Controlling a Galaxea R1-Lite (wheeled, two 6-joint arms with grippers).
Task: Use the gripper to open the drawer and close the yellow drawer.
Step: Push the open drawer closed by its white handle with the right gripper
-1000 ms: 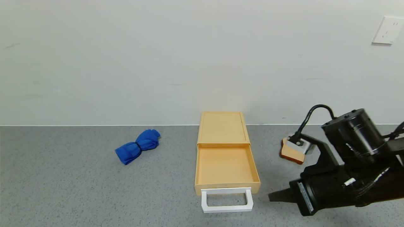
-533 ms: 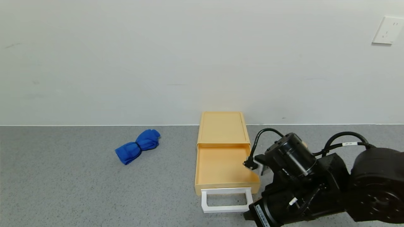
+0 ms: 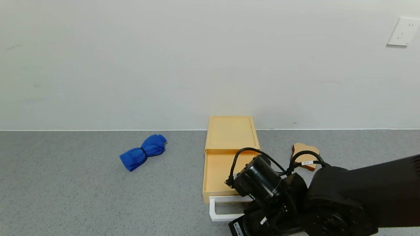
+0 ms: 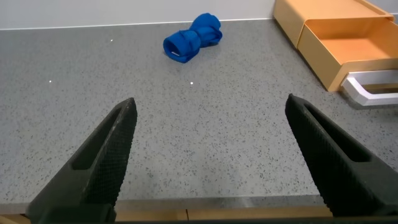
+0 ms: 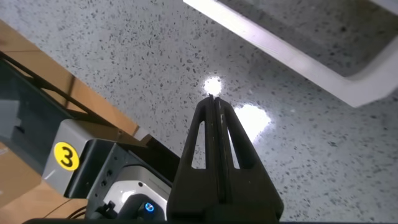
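Note:
The pale yellow drawer stands at the back middle of the grey table, its tray pulled out towards me. Its white loop handle lies at the front. My right arm's wrist hangs over the tray's front right corner and hides part of the handle. In the right wrist view the right gripper is shut and empty, pointing down at the table just short of the handle. My left gripper is open and empty, well above the table's front left, away from the drawer.
A blue rolled cloth lies left of the drawer. A tan toast slice lies to its right. The table's front edge and the robot base are close under the right gripper. A wall socket is at the top right.
My right arm has swung left and lower, from right of the drawer to in front of its handle. The toast slice, hidden half a second ago, shows again. The drawer has not moved.

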